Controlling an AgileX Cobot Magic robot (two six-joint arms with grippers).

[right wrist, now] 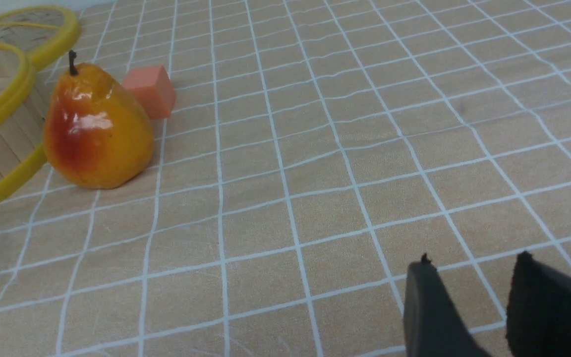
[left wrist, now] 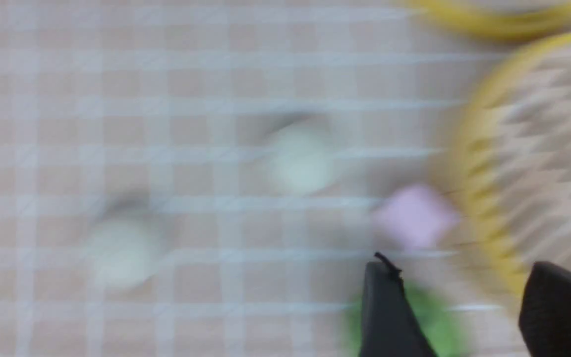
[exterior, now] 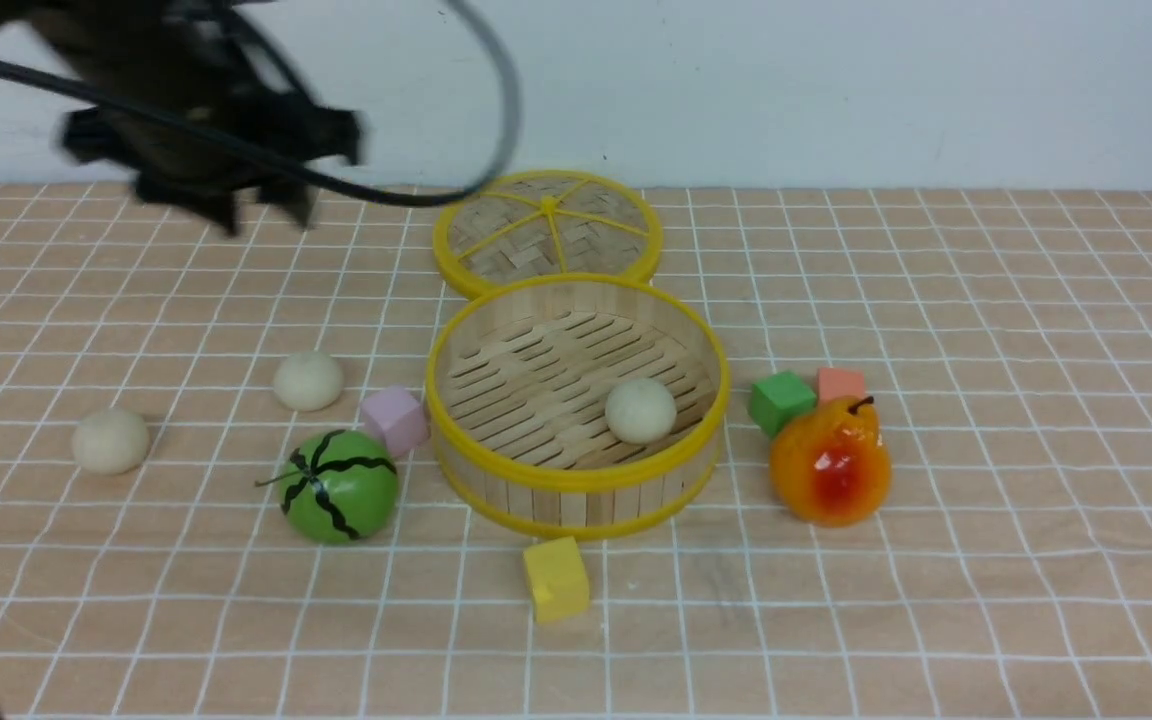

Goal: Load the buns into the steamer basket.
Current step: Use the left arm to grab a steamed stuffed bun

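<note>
One cream-white bun (exterior: pixel 641 410) lies on the slatted floor of the steamer basket (exterior: pixel 576 480), near its right wall. Two more buns (exterior: pixel 308 380) (exterior: pixel 110 440) rest on the cloth to the basket's left. My left gripper (exterior: pixel 264 215) hangs blurred high above the far left of the table. In the left wrist view it (left wrist: pixel 464 270) is open and empty, with both loose buns (left wrist: pixel 300 158) (left wrist: pixel 122 248) and the basket rim (left wrist: pixel 474 148) smeared below. The right gripper (right wrist: pixel 474 263) is open over bare cloth and holds nothing.
The woven lid (exterior: pixel 548 232) lies behind the basket. A green watermelon ball (exterior: pixel 338 486) and a pink block (exterior: pixel 394 420) sit at the basket's left, a yellow block (exterior: pixel 556 578) in front. Green (exterior: pixel 782 402) and orange (exterior: pixel 841 384) blocks and a pear (exterior: pixel 831 462) stand right.
</note>
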